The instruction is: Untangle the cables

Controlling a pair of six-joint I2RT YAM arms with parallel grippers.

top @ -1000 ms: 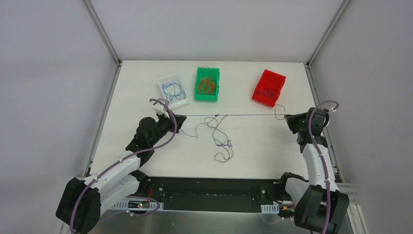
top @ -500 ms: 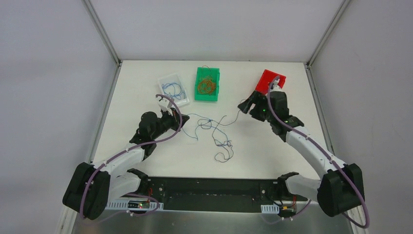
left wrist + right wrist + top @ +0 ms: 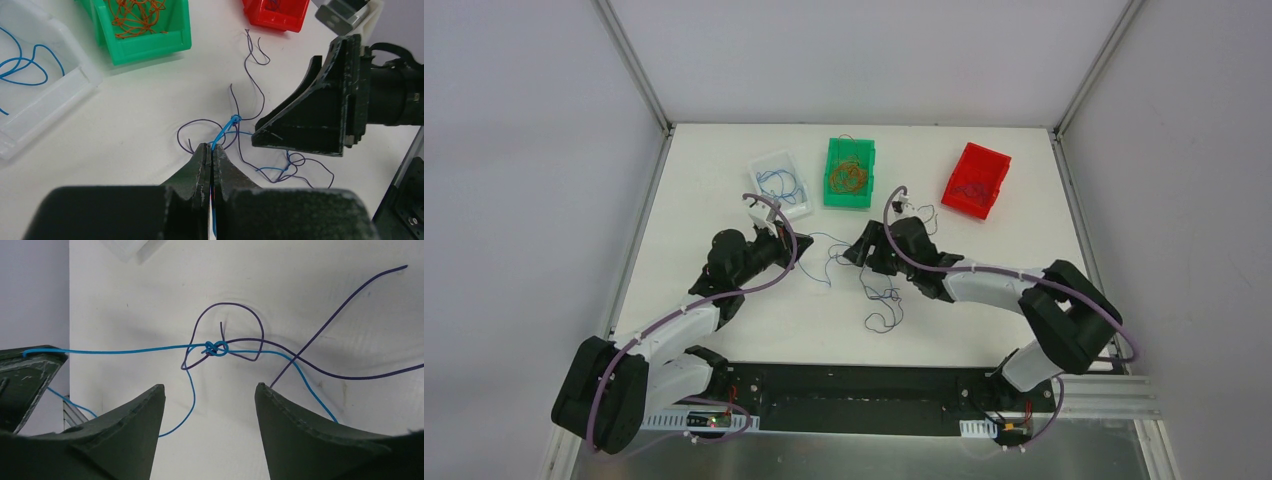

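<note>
Left end effector (image 3: 210, 150) is pinching the blue cable (image 3: 223, 134) between closed fingers, holding it well above the counter (image 3: 984, 300). The cable is running out from the tips to a small tight knot (image 3: 216, 348), where the purple cable (image 3: 230, 303) is looping through.

Right end effector (image 3: 209, 390) is hovering just short of that knot with fingers spread wide, gripping nothing. The rest of both strands is trailing loose across mid-counter, in front of the white bin (image 3: 799, 212), green bin (image 3: 850, 200) and red bin (image 3: 984, 160), which are already holding sorted wire.

Risks, as I am judging them:
- Closing right on the knot is likely catching blue and purple together, so any pull would be cinching it tighter.
- Pulling along the blue line against the left grip is tightening too, not loosening.
- Wire is hair-thin and may be slipping out of the left pinch under tension.
- The open fingers are coming close to the counter; they could be pressing slack strands flat and missing the loop.
</note>
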